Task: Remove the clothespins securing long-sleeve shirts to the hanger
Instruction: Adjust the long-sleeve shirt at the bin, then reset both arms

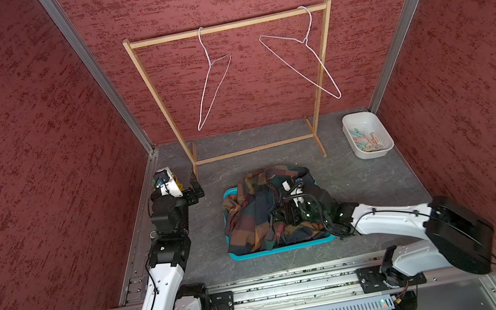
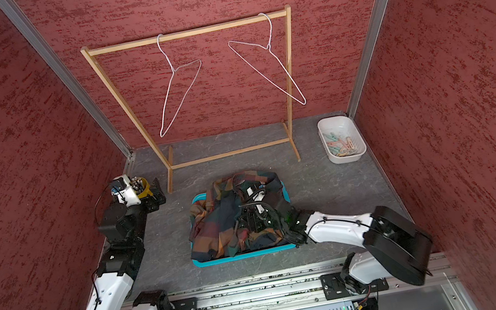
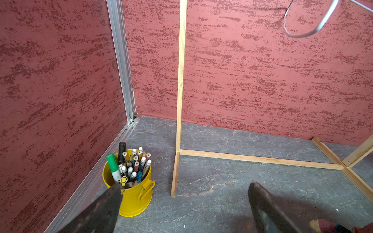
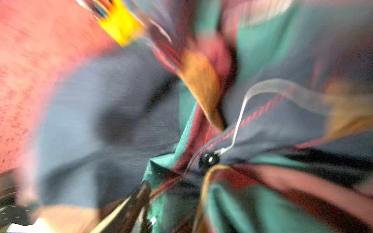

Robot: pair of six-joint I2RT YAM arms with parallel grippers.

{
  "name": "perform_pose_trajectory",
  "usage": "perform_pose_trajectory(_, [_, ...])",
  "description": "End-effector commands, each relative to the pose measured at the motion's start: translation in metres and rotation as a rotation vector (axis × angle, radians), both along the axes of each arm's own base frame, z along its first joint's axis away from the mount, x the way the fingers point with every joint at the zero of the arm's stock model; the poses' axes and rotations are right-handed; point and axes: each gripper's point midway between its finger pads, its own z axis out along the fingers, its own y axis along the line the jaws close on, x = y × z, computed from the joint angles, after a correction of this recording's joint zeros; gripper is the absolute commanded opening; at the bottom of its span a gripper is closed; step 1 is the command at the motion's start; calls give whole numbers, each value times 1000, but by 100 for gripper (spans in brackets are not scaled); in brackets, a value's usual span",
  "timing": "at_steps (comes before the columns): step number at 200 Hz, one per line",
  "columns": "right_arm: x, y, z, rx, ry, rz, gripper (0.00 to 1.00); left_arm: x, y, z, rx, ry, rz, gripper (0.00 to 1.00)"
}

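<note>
The long-sleeve shirts [image 1: 260, 215] lie heaped in the teal tray [image 1: 282, 247] in the middle of the tabletop [image 1: 365, 183]. The hangers [image 1: 212, 79] at 12 o'clock hang bare and the clothespins [image 1: 370, 141] sit in the white bin [image 1: 348, 124] at 2 o'clock, so the job looks nearly finished. The right claw [image 1: 286, 213] is low over the heap; it is about half spread and still opening. It should let go fully, then rise straight up so no fold or button snags. The left claw [image 3: 184, 187], spread wide and empty at 10 o'clock, is best kept clear.
</note>
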Motion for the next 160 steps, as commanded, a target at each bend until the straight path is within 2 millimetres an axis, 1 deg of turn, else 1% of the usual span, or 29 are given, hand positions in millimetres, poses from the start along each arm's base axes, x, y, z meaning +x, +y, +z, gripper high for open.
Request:
perform_pose_trajectory(1, [6,-39,15,-108,-72,-130,97,3,3,0,-16,-31,4,99])
perform_pose_trajectory(4, [6,-42,20,-111,-82,-136,99,3,3,-1,-19,-29,5,99])
perform_pose_trajectory(12, [4,-48,30,-122,-106,-144,99,5,4,-4,-22,-22,2,99])
perform_pose_trajectory(28, [1,-62,44,-146,-139,-168,99,7,5,-8,-23,-14,4,99])
perform_pose_trajectory(41, [1,-76,59,-157,-184,-213,99,6,7,-10,-16,-16,9,99])
perform_pose_trajectory(51, [2,-89,74,-157,-232,-251,99,6,8,-13,-15,-17,13,99])
perform_pose_trajectory(70, [9,-118,98,-149,-304,-321,99,5,12,-20,-20,-24,21,99])
perform_pose_trajectory(109, [28,-177,137,-131,-412,-420,99,8,19,-37,-34,-4,27,99])
perform_pose_trajectory(118, [34,-190,139,-137,-425,-456,99,9,21,-41,-41,-3,34,99])
perform_pose_trajectory(131, [44,-207,135,-147,-433,-505,99,11,26,-47,-45,-3,46,99])
perform_pose_trajectory(160, [64,-246,111,-140,-429,-597,99,13,33,-65,-24,10,58,99])
